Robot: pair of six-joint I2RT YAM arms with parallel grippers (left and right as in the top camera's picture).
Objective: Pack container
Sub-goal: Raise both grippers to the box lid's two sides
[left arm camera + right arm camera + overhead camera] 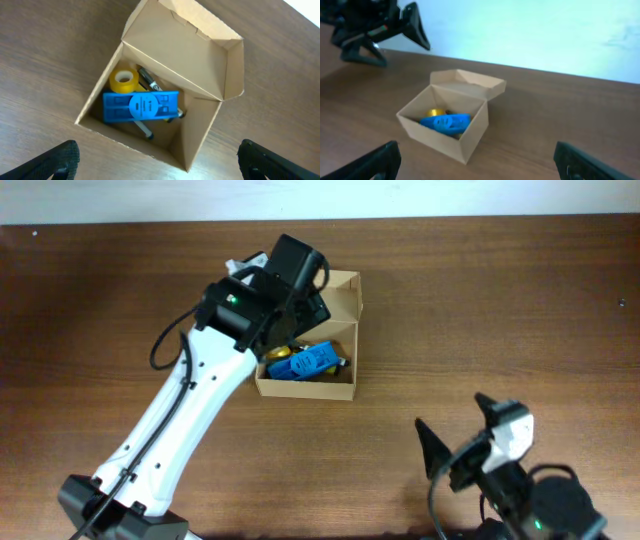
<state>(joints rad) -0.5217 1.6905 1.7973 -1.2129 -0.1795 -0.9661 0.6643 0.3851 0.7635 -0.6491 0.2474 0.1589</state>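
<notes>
Hovering over the container (200,125), we hold our left gripper (159,161) wide open, empty; our right gripper (476,161), well apart, likewise.

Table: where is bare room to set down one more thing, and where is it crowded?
The table is bare right of the container, up to the right hand, and in its far left corner. Crowded: inside the container, around the blue block, and beneath the left arm.
</notes>
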